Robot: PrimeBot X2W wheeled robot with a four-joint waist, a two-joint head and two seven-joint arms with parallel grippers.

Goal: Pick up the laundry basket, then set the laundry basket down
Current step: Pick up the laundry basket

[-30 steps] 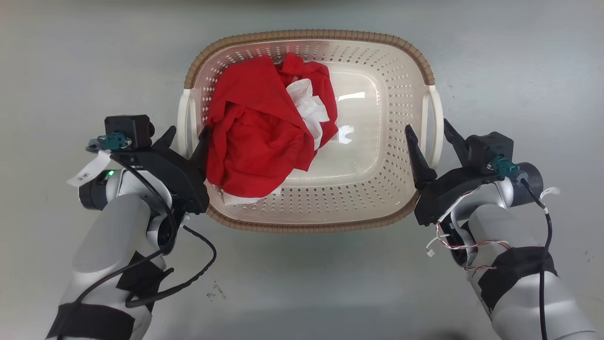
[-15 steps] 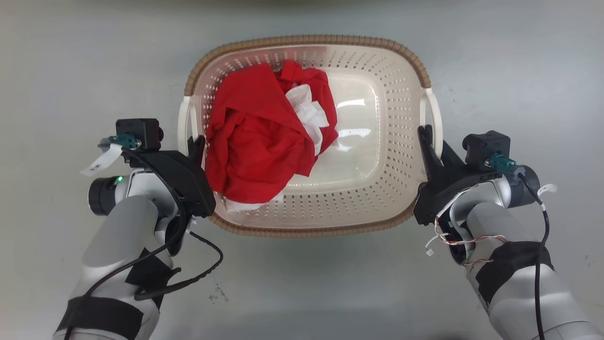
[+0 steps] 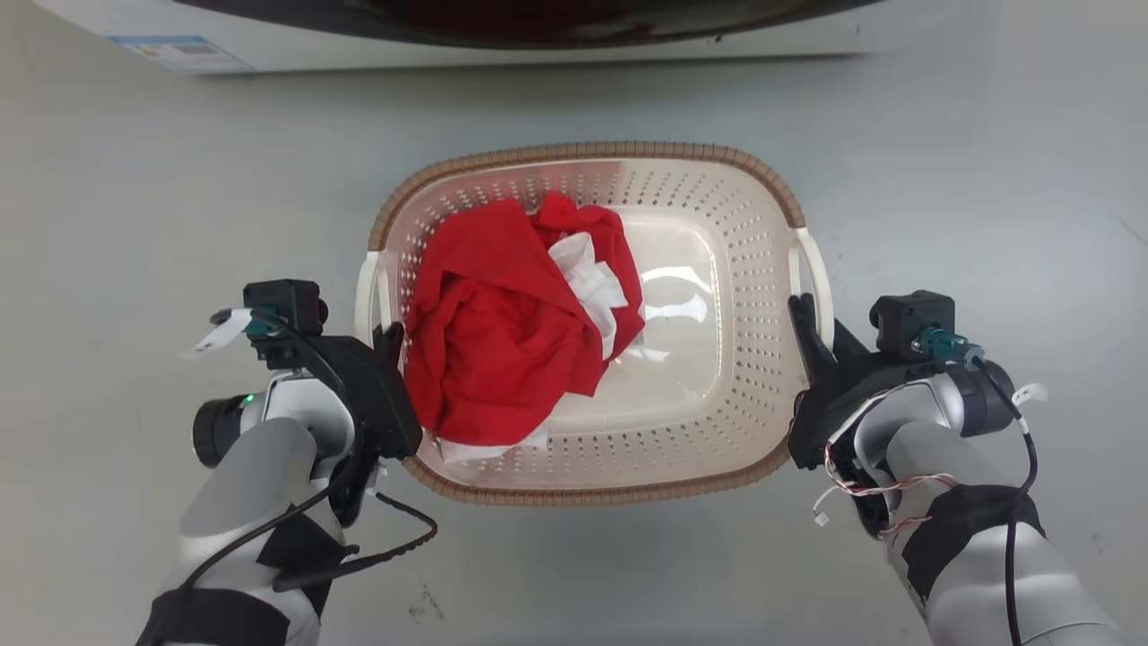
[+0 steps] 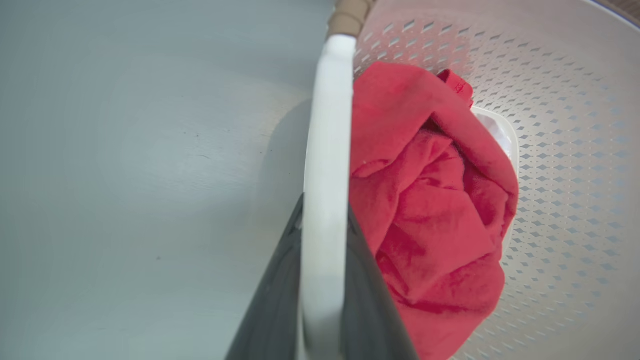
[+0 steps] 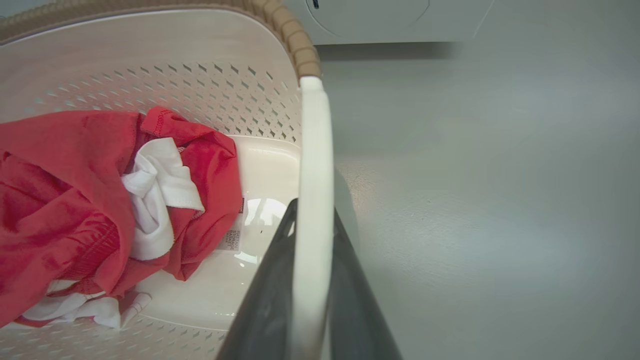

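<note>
Nearest the camera, two pale forearms point(image 3: 242, 475) banded with black tape reach forward from the lower corners. The left gripper point(image 3: 381, 341) is closed on the left handle point(image 3: 365, 292) of the laundry basket point(image 3: 592, 150). In the left wrist view its dark fingers point(image 4: 275, 310) press against both sides of the white bar. The right gripper point(image 3: 818, 325) is clamped on the right handle point(image 3: 812, 269) in the same way, with a finger on either side.

The basket sits between the two grippers, its long sides running left to right across a grey floor point(image 3: 134, 224). Whether its base is clear of the floor cannot be told.

A crumpled red garment point(image 3: 502, 350) with a white cloth point(image 3: 587, 278) tucked into it lies in the basket's left half. The right half shows bare glossy plastic.

Beyond the basket, the white front of a washing machine point(image 3: 538, 49) runs along the top edge.

The basket is probably light and fairly stiff, so the two side handles look like the best places to hold it. The smooth bars could slip in the fingers. The load sits to the left, so that side may dip unless both arms move level.
</note>
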